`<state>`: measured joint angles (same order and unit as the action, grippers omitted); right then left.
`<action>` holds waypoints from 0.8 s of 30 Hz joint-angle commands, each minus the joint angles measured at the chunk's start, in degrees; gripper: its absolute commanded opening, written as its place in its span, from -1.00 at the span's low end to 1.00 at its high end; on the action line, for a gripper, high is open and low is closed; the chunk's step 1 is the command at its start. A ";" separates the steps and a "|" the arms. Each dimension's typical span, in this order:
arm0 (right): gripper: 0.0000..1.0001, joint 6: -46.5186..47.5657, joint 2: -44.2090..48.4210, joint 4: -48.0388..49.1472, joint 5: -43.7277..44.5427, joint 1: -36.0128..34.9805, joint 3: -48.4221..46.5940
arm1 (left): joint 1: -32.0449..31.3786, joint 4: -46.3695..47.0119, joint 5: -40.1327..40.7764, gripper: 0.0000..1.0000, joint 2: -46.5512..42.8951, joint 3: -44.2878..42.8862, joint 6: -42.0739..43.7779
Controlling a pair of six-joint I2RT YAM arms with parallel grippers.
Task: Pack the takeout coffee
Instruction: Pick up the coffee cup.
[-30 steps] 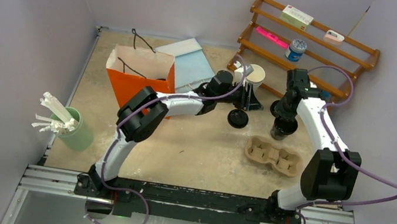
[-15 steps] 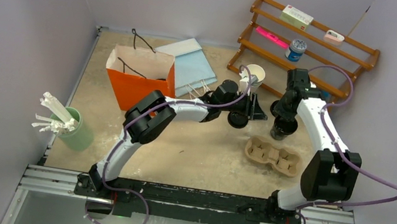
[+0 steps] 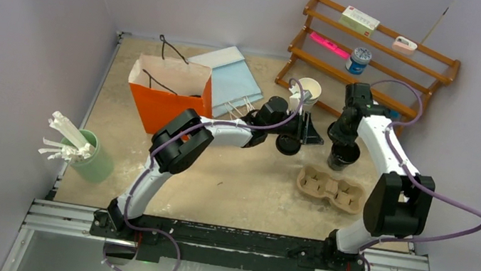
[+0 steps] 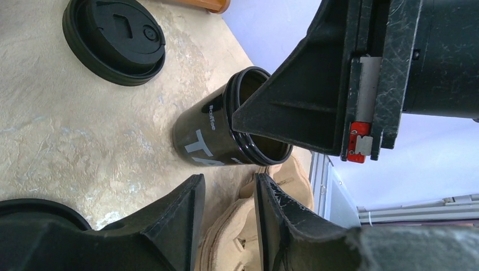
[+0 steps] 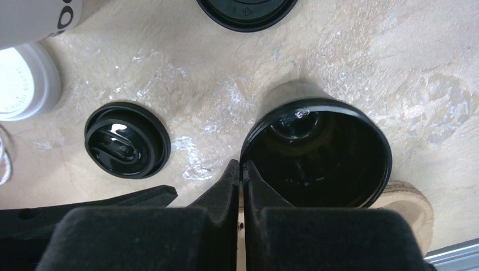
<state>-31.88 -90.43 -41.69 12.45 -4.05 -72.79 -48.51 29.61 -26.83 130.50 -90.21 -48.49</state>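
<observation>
Pale lavender walls (image 3: pixel 27 3) are enclosing the cell on three sides. A mottled beige tabletop (image 3: pixel 244 190) is lying under even, diffuse light. A wooden rack (image 3: pixel 453 71) is standing at the rear right.

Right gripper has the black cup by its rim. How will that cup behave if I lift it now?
The black cup looks empty, so it is probably light. The right gripper pinches only one thin spot of wall, so the rim may flex and the cup could swing or tilt. Its surface looks glossy, so it might slip.
</observation>
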 commanded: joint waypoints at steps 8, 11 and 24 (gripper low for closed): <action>-1.00 0.99 3.70 -7.43 0.25 0.28 -5.03 | 0.14 4.47 0.37 -0.22 1.15 -1.33 -1.36; -1.00 0.78 4.54 -7.86 -0.89 0.28 -4.89 | 0.09 5.73 0.07 -0.23 1.44 -1.39 -2.59; -1.00 0.28 3.06 -10.12 -1.00 0.28 -9.60 | -0.88 10.38 -0.86 -0.23 3.76 -2.15 -6.49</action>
<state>-31.51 -87.68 -49.71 11.07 -4.05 -79.11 -48.86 36.10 -26.87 133.97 -90.54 -53.45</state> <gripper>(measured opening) 0.008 0.387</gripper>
